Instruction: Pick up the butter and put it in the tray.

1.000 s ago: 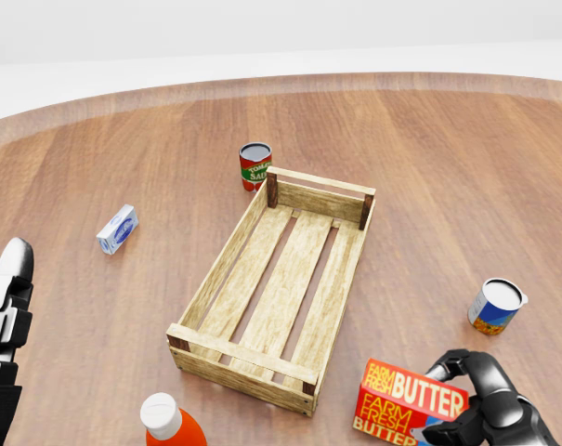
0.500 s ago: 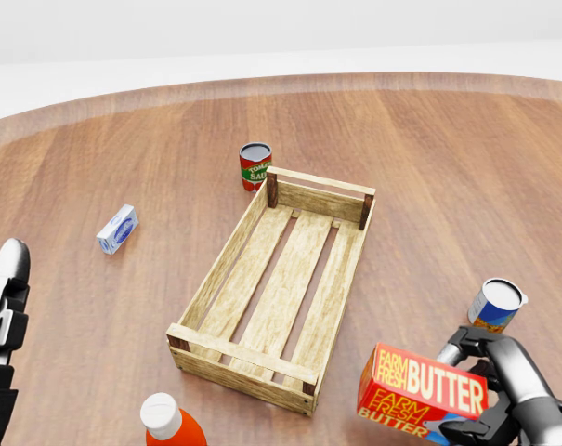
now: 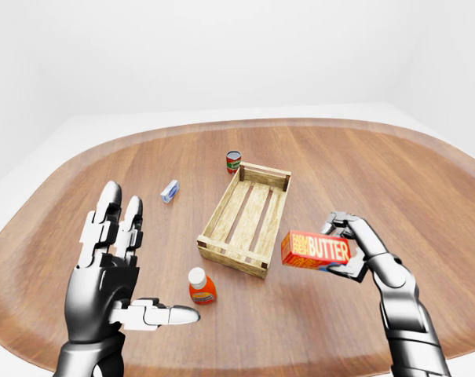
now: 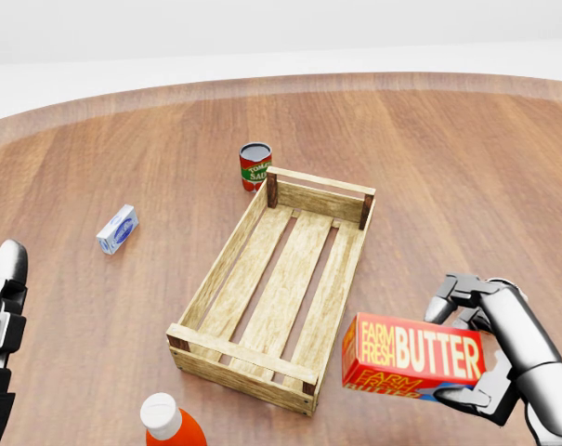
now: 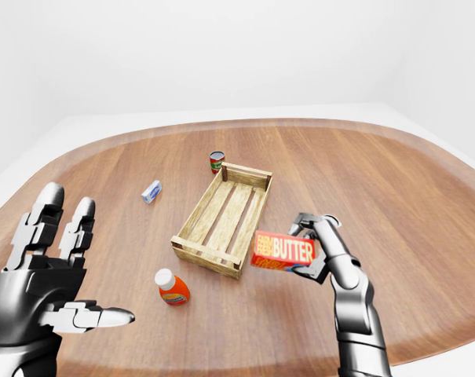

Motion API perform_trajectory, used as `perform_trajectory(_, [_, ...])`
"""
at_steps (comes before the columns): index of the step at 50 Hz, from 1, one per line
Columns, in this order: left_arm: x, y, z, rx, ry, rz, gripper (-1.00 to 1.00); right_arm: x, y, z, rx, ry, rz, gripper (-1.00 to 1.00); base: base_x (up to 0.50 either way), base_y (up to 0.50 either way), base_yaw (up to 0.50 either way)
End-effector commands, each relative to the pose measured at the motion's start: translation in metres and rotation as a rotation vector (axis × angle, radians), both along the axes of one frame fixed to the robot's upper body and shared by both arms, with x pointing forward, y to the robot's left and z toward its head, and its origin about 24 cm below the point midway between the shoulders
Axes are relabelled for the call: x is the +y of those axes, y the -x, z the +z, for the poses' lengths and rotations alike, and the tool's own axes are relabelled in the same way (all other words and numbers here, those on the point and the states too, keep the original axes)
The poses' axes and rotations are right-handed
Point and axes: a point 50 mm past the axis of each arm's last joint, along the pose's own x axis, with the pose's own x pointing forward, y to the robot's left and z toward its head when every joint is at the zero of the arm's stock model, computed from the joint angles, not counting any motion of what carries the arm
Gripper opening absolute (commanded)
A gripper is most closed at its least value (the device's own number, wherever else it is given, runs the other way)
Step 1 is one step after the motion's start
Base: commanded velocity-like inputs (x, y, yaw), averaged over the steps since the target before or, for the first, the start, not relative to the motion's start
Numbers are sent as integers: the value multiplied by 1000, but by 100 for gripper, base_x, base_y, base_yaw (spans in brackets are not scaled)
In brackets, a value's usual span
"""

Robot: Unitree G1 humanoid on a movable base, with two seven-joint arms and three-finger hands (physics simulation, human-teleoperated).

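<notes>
A wide round wooden table (image 3: pixel 425 181) carries a slatted wooden tray (image 4: pixel 281 283) at its middle. The left hand (image 3: pixel 111 271) is raised with fingers spread, holding nothing. The right hand (image 4: pixel 490 358) grips the red butter box (image 4: pixel 412 357), lifted off the table just right of the tray's near corner.

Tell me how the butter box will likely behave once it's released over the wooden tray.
The butter box looks stiff and flat-sided, so it should land flat, not roll. The right hand pinches it by one end, so it may tilt on release. The tray has slat gaps that look too narrow to catch it.
</notes>
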Motion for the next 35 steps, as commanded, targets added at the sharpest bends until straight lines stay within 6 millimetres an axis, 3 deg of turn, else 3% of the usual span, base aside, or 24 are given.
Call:
perform_trajectory(1, [0,0,0,1,-1,-2,100,25,-6,51,-194,38,110,-100,0,0,0])
perform_trajectory(6, [0,1,1,-3,-1,-2,100,36,7,70,-274,68,150,-100,0,0,0])
perform_trajectory(22, [0,1,1,-3,-1,-2,100,36,7,69,-271,71,149,-100,0,0,0])
perform_trajectory(27, [2,0,2,-13,1,5,100,41,-14,91,-335,89,187,-100,0,0,0])
perform_trajectory(35, [0,1,1,-7,0,-1,100,41,-51,83,-295,5,160,-100,0,0,0])
